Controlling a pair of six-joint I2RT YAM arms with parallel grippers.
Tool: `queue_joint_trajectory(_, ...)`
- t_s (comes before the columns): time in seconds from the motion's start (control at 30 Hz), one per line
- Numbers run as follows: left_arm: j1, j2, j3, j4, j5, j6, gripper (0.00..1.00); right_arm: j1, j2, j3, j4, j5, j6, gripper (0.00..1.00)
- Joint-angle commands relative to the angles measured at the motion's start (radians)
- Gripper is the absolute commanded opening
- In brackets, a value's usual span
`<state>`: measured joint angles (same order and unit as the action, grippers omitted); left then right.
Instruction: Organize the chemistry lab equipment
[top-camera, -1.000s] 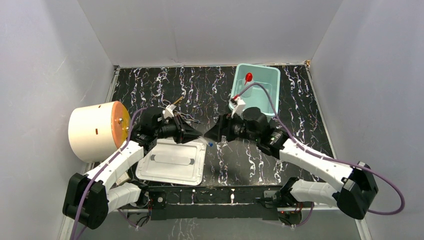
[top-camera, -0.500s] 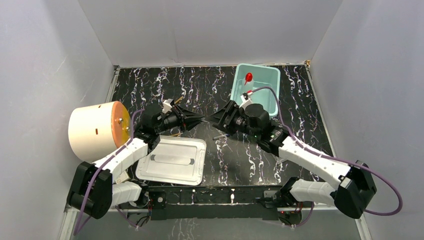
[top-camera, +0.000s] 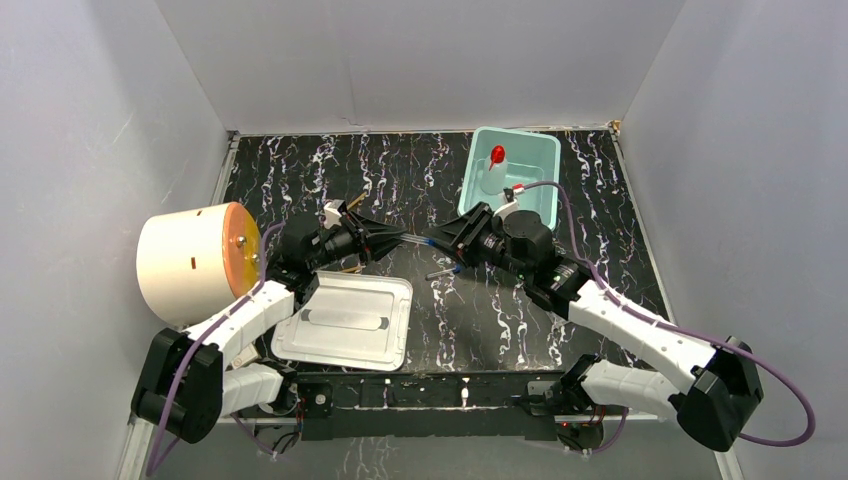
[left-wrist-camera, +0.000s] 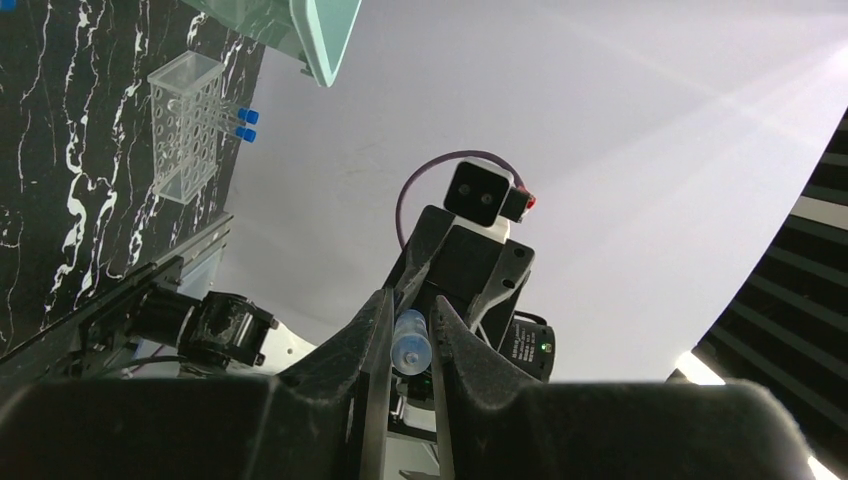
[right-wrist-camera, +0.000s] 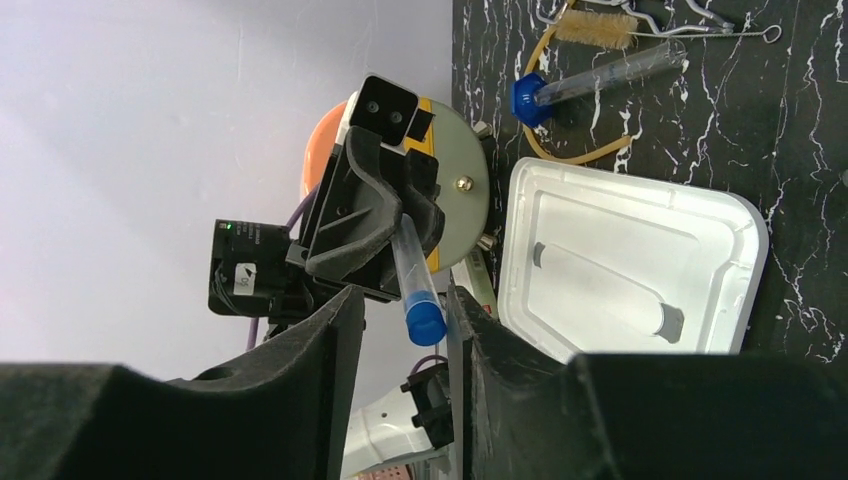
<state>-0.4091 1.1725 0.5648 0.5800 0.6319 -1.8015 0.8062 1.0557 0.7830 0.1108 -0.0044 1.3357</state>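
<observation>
My left gripper (top-camera: 398, 240) is shut on the base of a clear blue-capped tube (top-camera: 415, 241) and holds it level above the table, pointing at my right gripper (top-camera: 437, 245). In the right wrist view the tube's blue cap (right-wrist-camera: 425, 322) lies between the open fingers, nearer the right one. In the left wrist view the tube's round base (left-wrist-camera: 411, 342) is pinched between the jaws. A second blue-capped tube (right-wrist-camera: 600, 75) lies on the table beside amber rubber tubing (right-wrist-camera: 575, 150) and a wire brush (right-wrist-camera: 600, 25). The clear tube rack (left-wrist-camera: 190, 125) holds blue-capped tubes. The red-capped squeeze bottle (top-camera: 496, 160) stands in the teal bin (top-camera: 535, 150).
A white tray (top-camera: 345, 320) lies at the near left below the left arm. The large cream cylinder with an orange face (top-camera: 195, 260) stands at the left edge. White walls close in the black marbled table on three sides.
Both grippers have risen and moved away from the tray's corner toward mid-table. The right gripper has turned and partly closed, and the tube now shows between the two grippers.
</observation>
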Motion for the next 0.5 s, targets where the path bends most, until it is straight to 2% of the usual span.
queue_joint_trajectory(0.0,-0.005,-0.028,-0.005,0.043,0.005,-0.016,0.03,-0.009,0.007,0.022,0.015,-0.035,0.025,0.43)
queue_joint_trajectory(0.17,-0.005,-0.03,-0.013,0.063,0.0,-0.031,0.04,-0.014,0.043,0.037,0.017,-0.09,0.012,0.42)
queue_joint_trajectory(0.47,-0.005,-0.034,-0.043,0.08,-0.001,-0.04,0.04,-0.016,0.023,0.036,0.031,-0.073,-0.007,0.32)
